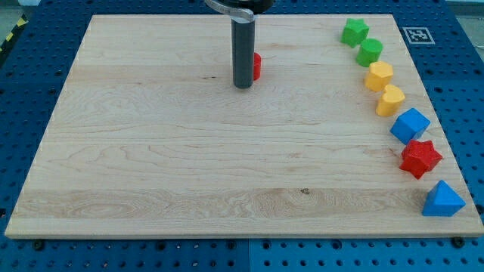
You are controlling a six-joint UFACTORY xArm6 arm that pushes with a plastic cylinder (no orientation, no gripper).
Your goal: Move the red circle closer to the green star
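Observation:
The red circle [257,66] sits near the view's top centre, mostly hidden behind the dark rod; only its right edge shows. My tip [243,86] rests on the board just in front of and touching or nearly touching it. The green star [354,32] lies at the view's top right, far to the right of the red circle.
A column of blocks runs down the right edge of the wooden board [151,151]: a green circle [370,51], a yellow hexagon [379,75], a yellow heart [391,100], a blue cube [410,125], a red star [420,158], a blue triangle [442,199].

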